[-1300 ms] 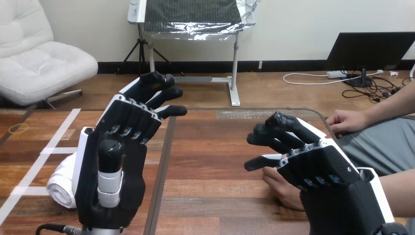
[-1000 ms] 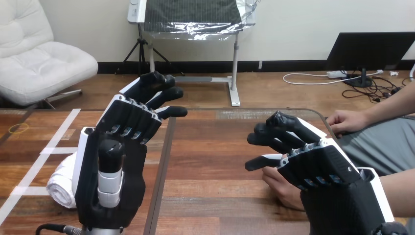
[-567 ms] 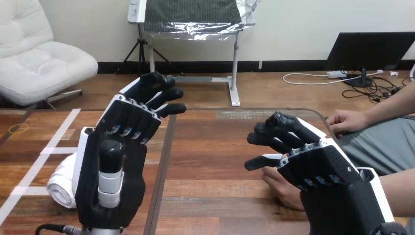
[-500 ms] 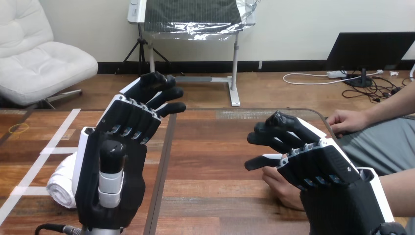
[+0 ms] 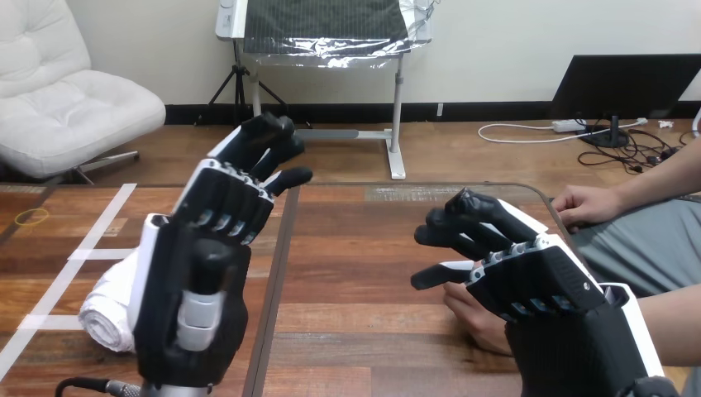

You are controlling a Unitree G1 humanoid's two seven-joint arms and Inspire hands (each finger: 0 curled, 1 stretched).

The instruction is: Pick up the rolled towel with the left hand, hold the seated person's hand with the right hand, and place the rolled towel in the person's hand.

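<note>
From the head view, my left robot hand [image 5: 194,285] stands raised at the lower left, wrist at the bottom edge and fingers [image 5: 248,178] reaching up and away from me. Its dark palm side faces the camera, with the thumb lying along the palm's middle. The fingers are close together, only gently bent at the tips, so this robot hand is open and holds nothing.

The towel [image 5: 106,302], white and rolled, lies on the surface [image 5: 364,240] just behind and left of that robot hand, partly hidden by its white edge. I cannot tell whether the two touch. Strips of white tape [image 5: 78,265] run across the surface beside the towel.

My right robot hand [image 5: 541,289] comes in from the lower right corner, tilted, with its fingers [image 5: 471,219] pointing toward the middle of the surface. They are loosely bent and spread, the lowest finger sticking out to the left below the others; it is open too, gripping nothing.

The person's hand [image 5: 473,318] rests on the surface directly beneath my right robot hand, mostly covered by it. Whether my palm touches it is hidden from me. The person's other hand [image 5: 583,204] lies at the surface's far right edge, well apart from both robot hands.
</note>
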